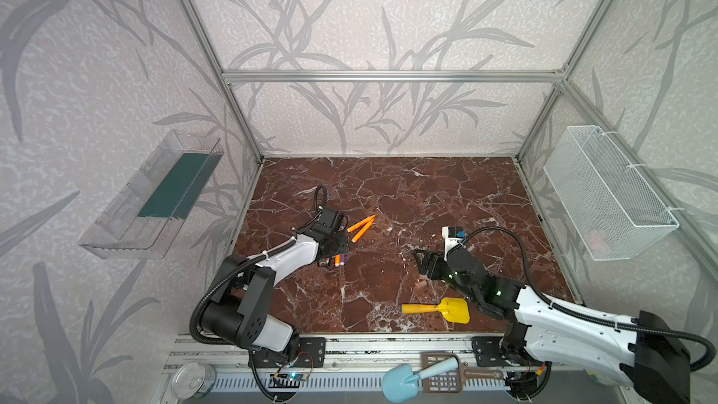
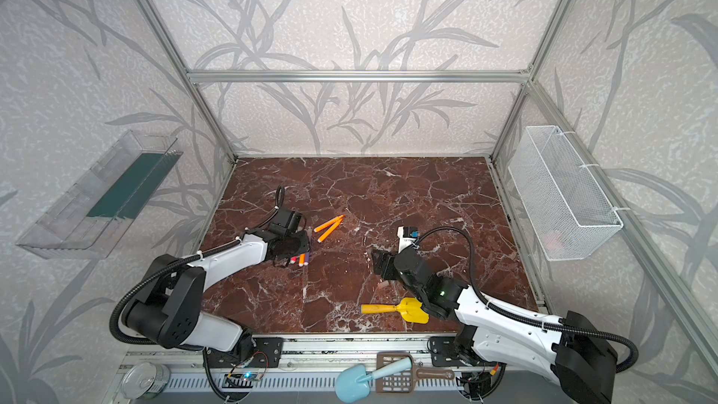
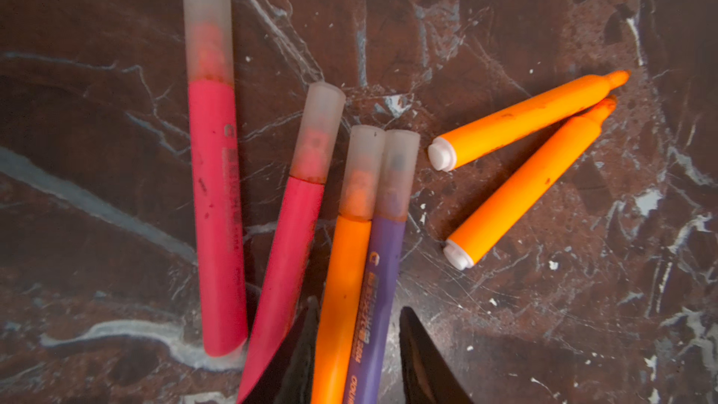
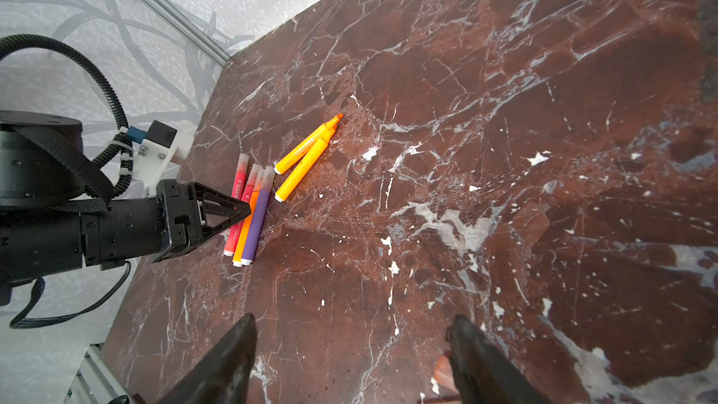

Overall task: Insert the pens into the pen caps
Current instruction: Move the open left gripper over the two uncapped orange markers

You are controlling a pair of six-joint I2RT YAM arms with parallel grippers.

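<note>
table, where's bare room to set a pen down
Bare: the far half between the back wall and the uncapped orange pens, and the middle between the capped pens and right gripper. Crowded: around the left gripper.

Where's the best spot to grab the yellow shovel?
Grip the yellow toy shovel by its handle, from straight above, jaws across it. The handle is slim and lies flat in the open; the blade is wide, close beside the right arm.

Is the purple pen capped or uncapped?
Capped: a translucent cap covers the tip of the purple pen in the left wrist view.
</note>
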